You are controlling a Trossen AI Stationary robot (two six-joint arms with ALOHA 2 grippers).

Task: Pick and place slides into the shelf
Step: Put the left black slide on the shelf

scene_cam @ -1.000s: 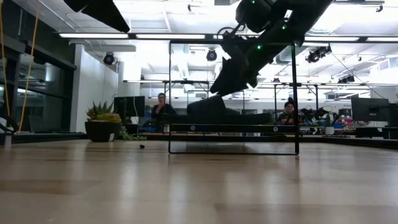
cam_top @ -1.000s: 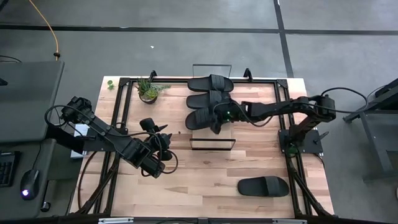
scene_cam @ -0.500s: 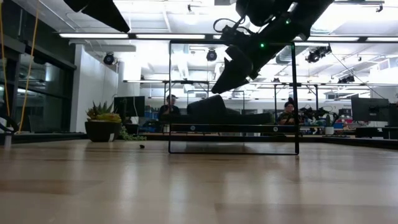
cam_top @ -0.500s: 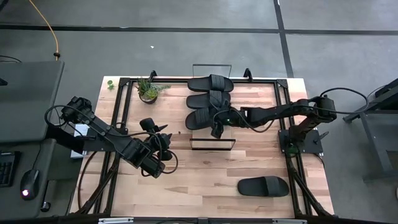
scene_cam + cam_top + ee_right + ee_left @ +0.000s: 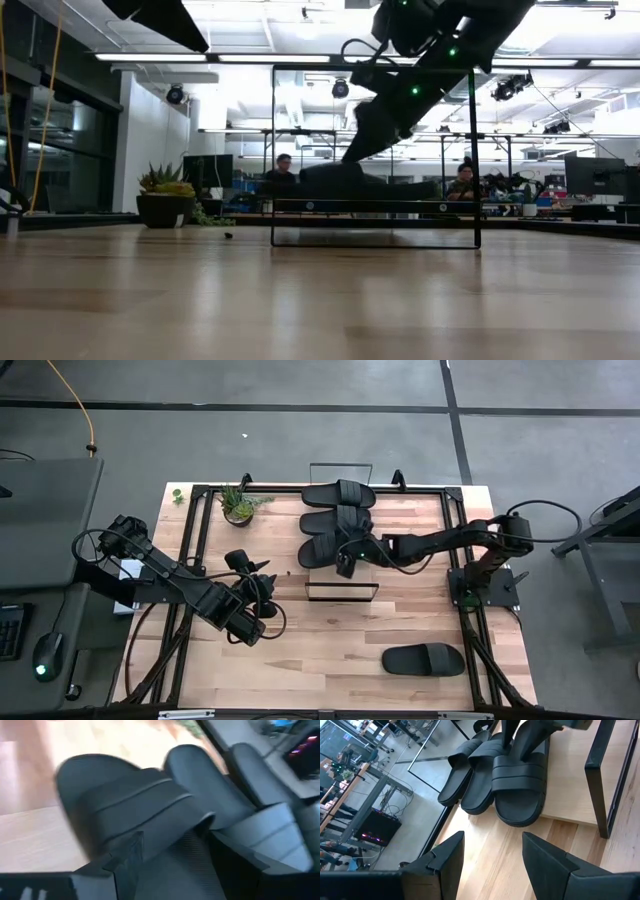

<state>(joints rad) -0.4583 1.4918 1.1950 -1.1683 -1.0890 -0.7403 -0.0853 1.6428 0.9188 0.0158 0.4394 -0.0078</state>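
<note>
Three black slides [image 5: 335,520] lie side by side on the shelf [image 5: 341,596], soles down, between its two wire end rails. The nearest one [image 5: 518,785] fills the right wrist view. My right gripper [image 5: 345,563] hangs open over that slide's toe end, its fingers [image 5: 116,865] standing at the strap [image 5: 135,802]. A fourth slide [image 5: 423,659] lies flat on the table near the front right. My left gripper [image 5: 492,860] waits open above the table to the left of the shelf [image 5: 262,573]. My right gripper comes slanting down from the table's right side over the toe end [image 5: 526,751] of the nearest slide. Whether its fingers touch the footbed I cannot tell. The slide lies flat on the shelf.
A potted plant [image 5: 238,506] stands at the far left of the table. Black frame rails [image 5: 200,540] run along the table's sides. People sit in the room behind [image 5: 283,172]. Bare wood lies between the shelf and the near edge.
My right gripper has rolled about its own axis and sunk a little toward the nearest slide on the shelf, staying over its toe end. The slides have not moved.
</note>
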